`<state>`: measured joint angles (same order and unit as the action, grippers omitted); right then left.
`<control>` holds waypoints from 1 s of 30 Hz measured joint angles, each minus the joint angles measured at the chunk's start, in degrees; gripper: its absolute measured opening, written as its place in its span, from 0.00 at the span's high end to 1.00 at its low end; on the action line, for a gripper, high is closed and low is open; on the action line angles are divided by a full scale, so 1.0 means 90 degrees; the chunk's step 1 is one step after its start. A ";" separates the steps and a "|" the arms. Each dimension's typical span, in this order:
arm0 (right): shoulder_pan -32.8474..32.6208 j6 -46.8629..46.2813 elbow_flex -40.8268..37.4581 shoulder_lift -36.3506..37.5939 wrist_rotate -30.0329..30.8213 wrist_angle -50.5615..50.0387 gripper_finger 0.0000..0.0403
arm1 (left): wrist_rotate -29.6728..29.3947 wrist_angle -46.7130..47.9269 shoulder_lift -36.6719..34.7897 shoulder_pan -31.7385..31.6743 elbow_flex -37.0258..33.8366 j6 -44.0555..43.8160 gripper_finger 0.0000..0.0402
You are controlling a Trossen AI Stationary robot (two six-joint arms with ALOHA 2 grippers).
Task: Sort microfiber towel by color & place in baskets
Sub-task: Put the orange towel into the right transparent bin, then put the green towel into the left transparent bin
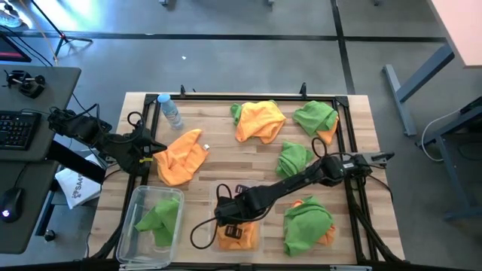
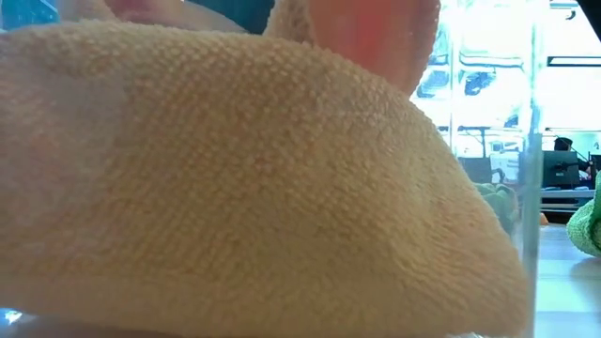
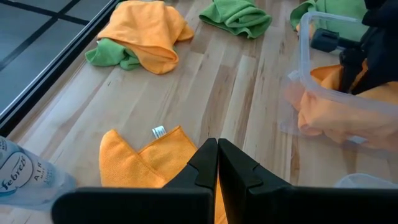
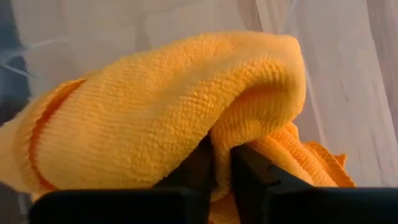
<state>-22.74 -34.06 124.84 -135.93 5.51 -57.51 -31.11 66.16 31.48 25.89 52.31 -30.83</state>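
My right gripper (image 1: 230, 226) reaches down into a clear basket (image 3: 309, 68) at the table's near middle. It is shut on an orange microfiber towel (image 4: 155, 112) that lies heaped inside; the low view shows this towel (image 2: 235, 188) behind the basket's wall. A second clear basket (image 1: 134, 202) at the near left holds a green towel (image 1: 160, 218). My left gripper (image 3: 217, 163) is shut with nothing in it and hovers at the left edge over another orange towel (image 1: 181, 159) lying flat on the table. My right gripper pinches a bulging fold of the orange towel (image 4: 224, 146) between its two fingers (image 4: 249, 171). The fingers come from above, pointing steeply down. The towel bunches up over the fingertips, and the rest of it (image 4: 311, 162) lies slack in the basket.
Loose towels lie on the far and right parts of the table: orange over green (image 1: 260, 119), green with orange (image 1: 316, 119), green (image 1: 294, 158), green on orange (image 1: 307, 224). An air freshener bottle (image 1: 170, 110) lies at the far left. A black rail (image 1: 354, 150) frames the table.
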 joint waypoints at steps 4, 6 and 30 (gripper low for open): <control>0.0000 -0.0069 0.0001 0.0086 0.0001 -0.0003 0.80 | -0.0002 0.0000 0.0001 0.0000 0.0000 0.0000 1.00; 0.0000 -0.0073 0.0001 0.0149 0.0001 -0.0025 0.76 | -0.0002 0.0001 0.0002 0.0000 0.0000 0.0000 1.00; -0.0274 -0.0226 0.0004 0.1966 0.1613 -0.1668 0.96 | -0.0085 0.0004 0.0089 0.0000 0.0000 -0.0046 1.00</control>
<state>-25.20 -36.10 124.88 -118.23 20.03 -72.52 -31.88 66.19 32.29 25.89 52.31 -31.24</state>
